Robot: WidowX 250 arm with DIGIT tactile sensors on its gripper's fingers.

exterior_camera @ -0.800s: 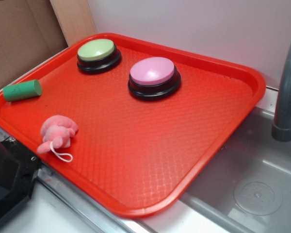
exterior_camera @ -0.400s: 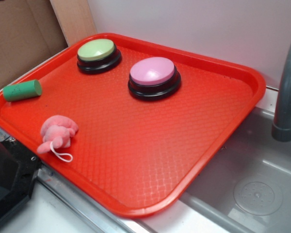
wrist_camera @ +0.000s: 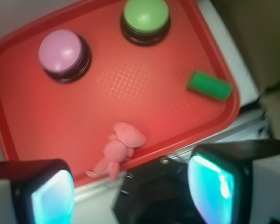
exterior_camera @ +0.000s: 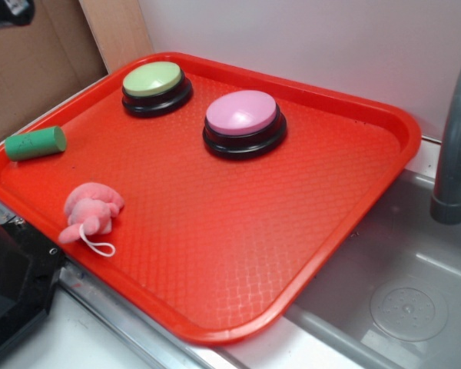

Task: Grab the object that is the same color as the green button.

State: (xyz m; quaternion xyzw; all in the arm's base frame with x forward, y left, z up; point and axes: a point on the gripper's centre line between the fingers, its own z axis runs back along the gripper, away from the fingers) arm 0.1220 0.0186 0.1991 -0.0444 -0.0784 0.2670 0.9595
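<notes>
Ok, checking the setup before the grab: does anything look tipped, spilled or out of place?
Mostly tidy. Both buttons sit upright on the red tray. The green cylinder lies on its side against the tray's edge, and the pink plush sits near the rim, its cord loop reaching it. Nothing looks spilled or damaged.

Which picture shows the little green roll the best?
The exterior view shows the green roll best: it is sharp, lying on its side at the red tray's edge, one flat end visible. The wrist view shows it too, only blurrier.
</notes>
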